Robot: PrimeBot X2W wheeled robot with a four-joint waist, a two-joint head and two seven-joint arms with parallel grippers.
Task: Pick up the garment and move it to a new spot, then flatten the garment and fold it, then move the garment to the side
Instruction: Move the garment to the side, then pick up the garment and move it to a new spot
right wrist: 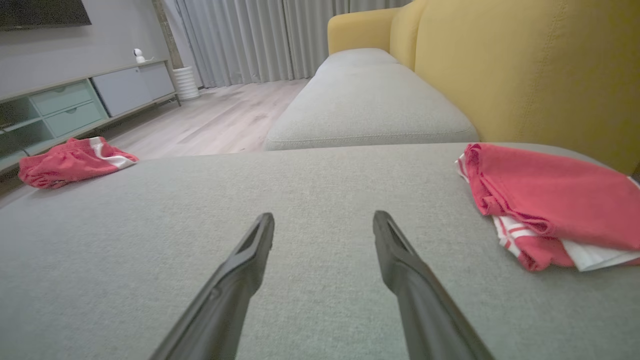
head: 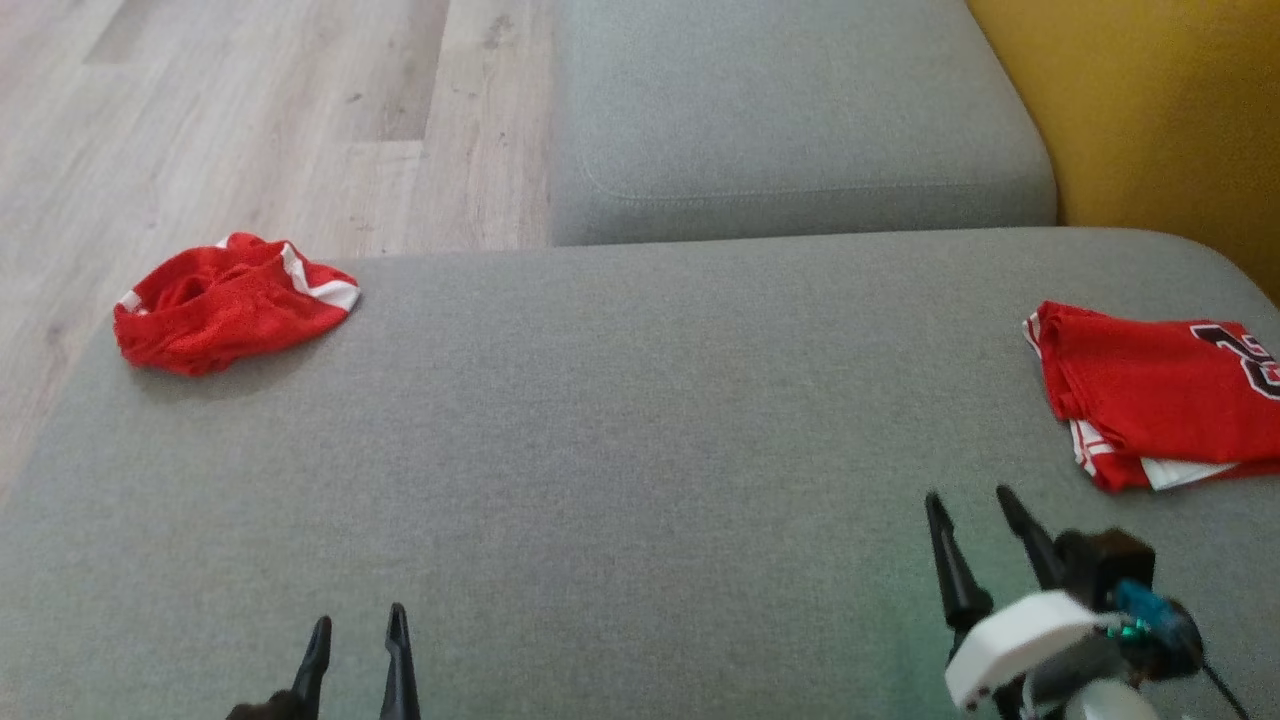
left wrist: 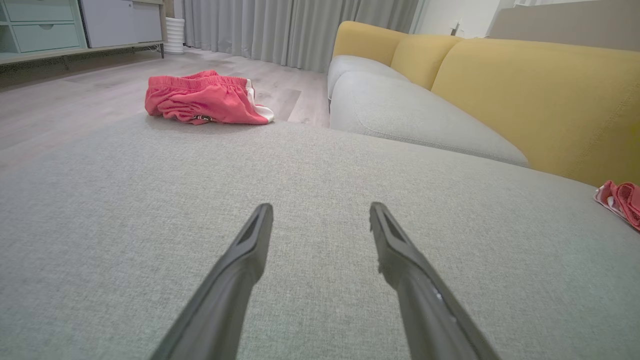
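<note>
Left tool (head: 360, 614), right tool (head: 968, 494) both parted, empty, above grey cushion (head: 640, 420)

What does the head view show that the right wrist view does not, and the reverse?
The head view adds: the left tool, open, and the dark number print on the folded red garment. The right wrist view adds: the grey curtains and the low cabinet. Both share: the open right tool, the crumpled red garment, the folded one, the grey cushion, the yellow backrest, the wood floor.
</note>
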